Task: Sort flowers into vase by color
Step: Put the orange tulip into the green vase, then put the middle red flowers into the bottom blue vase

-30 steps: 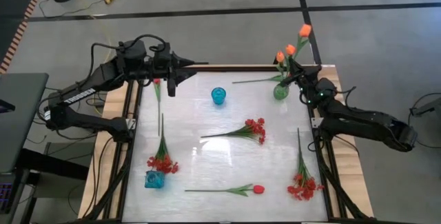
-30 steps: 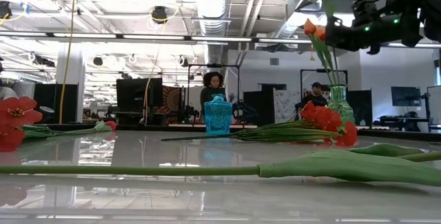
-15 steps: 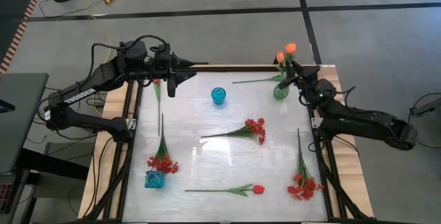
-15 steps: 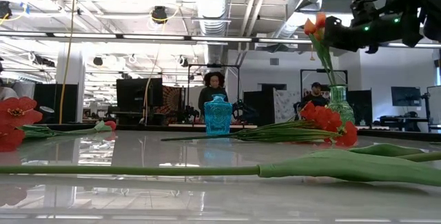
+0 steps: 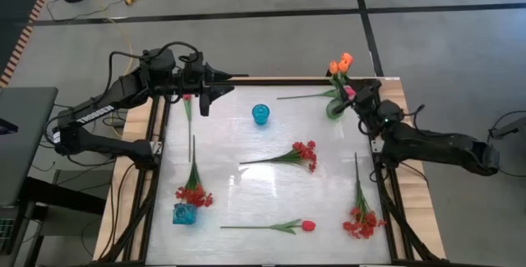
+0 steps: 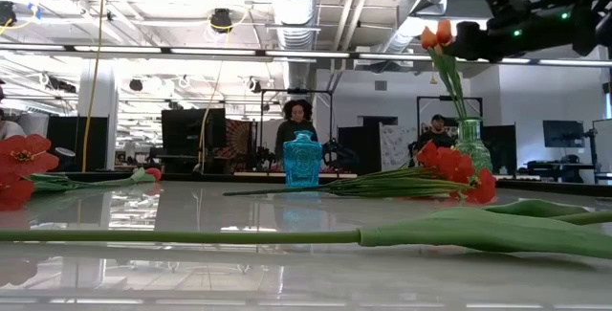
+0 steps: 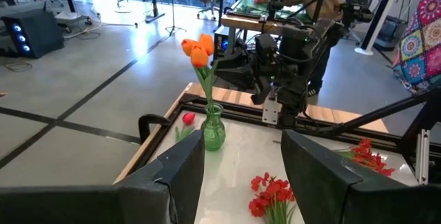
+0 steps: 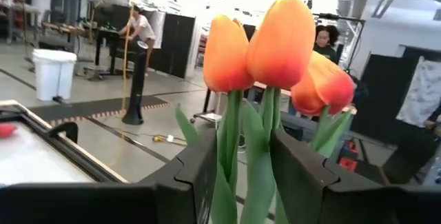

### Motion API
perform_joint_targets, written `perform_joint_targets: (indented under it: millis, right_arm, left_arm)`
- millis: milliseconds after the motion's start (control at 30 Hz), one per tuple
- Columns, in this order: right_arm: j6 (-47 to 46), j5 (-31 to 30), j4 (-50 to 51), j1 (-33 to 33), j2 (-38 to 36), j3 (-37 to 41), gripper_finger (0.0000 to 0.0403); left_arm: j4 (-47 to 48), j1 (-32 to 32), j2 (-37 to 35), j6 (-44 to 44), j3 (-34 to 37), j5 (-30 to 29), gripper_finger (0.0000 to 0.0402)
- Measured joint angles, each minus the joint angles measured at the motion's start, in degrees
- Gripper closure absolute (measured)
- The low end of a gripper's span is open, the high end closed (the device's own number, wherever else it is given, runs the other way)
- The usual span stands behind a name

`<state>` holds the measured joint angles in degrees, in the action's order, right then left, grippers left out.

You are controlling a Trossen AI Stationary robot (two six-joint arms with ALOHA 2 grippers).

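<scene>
Right gripper [image 5: 355,96], upper right in the high view, stands open around 3 orange tulips [image 8: 275,48] seated in the green vase [image 5: 335,108]. Left gripper [image 5: 205,86], upper left, waits open. Judged light, flexible stems; grip mid-stem. No legible writing.

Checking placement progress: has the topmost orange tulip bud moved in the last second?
Yes. The topmost orange tulip bud has dropped toward the green glass vase, joining the other buds.
</scene>
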<state>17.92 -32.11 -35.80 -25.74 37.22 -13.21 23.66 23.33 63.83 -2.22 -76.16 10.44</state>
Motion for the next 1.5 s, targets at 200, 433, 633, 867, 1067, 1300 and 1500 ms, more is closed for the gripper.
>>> perform_joint_targets:
  millis: [200,433,633,867,1067,1300,1500]
  right_arm:
    - [5.48,-6.29,3.12,4.33,-4.01,0.0,0.0241]
    - [6.57,-8.84,6.1,9.19,-7.27,0.0,0.0241]
    - [6.57,-8.89,10.26,16.46,-8.4,-3.25,0.0241]
    - [5.82,-8.84,18.26,25.91,-5.19,-10.01,0.0241]
    - [2.58,-8.86,21.31,33.82,-0.32,-13.54,0.0241]
    - [-5.03,-8.84,25.48,41.99,4.34,-14.75,0.0241]
    - [-14.55,-8.85,30.08,46.3,7.77,-14.75,0.0241]
  left_arm:
    - [0.0,0.0,0.0,0.0,0.0,0.0,0.0221]
    - [0.44,0.01,0.0,-0.84,0.0,0.48,0.0221]
    - [7.64,-0.57,0.0,-2.56,0.0,1.28,0.0221]
    - [16.69,-4.56,2.3,-2.76,0.0,0.45,0.0221]
    - [17.84,-11.02,10.89,0.92,0.0,-0.16,0.0221]
    - [14.19,-15.11,23.73,5.81,0.0,-1.7,0.0221]
    - [8.48,-15.84,34.96,7.58,0.0,-0.22,0.0221]
